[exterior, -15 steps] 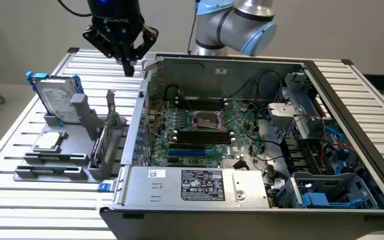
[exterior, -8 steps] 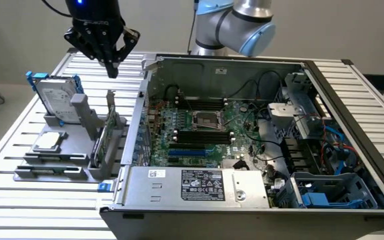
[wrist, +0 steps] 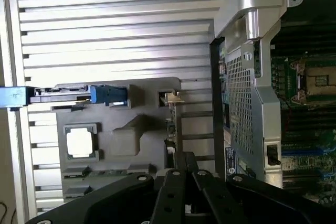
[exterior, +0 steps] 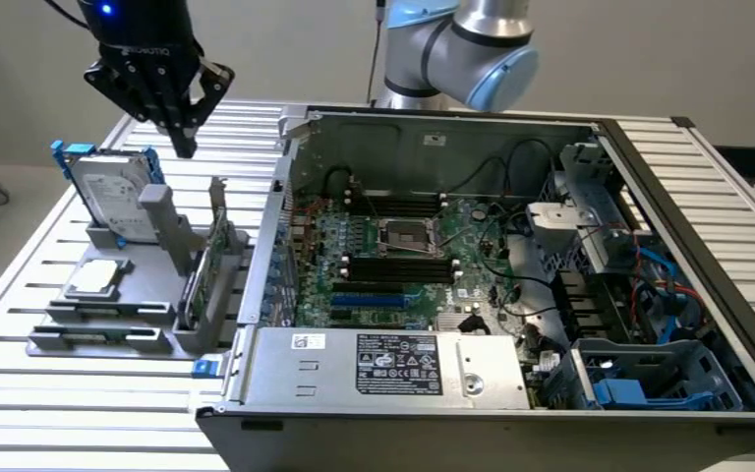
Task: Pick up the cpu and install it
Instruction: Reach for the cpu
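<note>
the black multi-fingered gripper (exterior: 184, 141) hangs in the air with its jaws drawn narrow, tips together, holding nothing. well below the jaws, the small flat square cpu with a silvery-grey metal top (exterior: 97, 278) lies in a recess of the grey plastic holder (exterior: 129, 339). the silver hard drive with blue brackets (exterior: 106, 192) stands upright nearer the jaws. the dark-framed square socket (exterior: 404, 234) on the green board sits well apart from them, inside the open case.
</note>
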You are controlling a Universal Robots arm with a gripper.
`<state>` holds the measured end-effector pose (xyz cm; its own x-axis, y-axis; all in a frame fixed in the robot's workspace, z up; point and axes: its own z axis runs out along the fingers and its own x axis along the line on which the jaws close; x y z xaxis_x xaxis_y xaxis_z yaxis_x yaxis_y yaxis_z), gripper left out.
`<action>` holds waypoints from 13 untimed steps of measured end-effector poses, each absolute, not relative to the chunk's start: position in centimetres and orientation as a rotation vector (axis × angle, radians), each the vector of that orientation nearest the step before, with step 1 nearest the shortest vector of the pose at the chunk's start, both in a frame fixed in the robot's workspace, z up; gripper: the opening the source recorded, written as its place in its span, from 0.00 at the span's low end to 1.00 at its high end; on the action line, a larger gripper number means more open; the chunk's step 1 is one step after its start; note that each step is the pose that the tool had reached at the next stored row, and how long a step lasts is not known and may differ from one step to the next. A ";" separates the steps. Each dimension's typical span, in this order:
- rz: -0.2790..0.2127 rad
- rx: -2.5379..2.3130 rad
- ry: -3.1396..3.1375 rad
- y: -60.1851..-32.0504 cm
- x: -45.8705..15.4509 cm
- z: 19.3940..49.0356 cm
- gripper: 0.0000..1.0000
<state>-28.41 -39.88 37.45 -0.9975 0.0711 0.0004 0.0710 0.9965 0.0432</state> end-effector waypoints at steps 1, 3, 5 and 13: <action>0.067 0.112 3.139 -39.9 -28.9 37.4 0.11; 0.066 0.112 3.142 -39.9 -29.8 37.2 0.11; 0.065 0.112 3.144 -39.9 -30.7 37.1 0.11; 0.061 0.113 3.155 -39.9 -34.3 36.4 0.11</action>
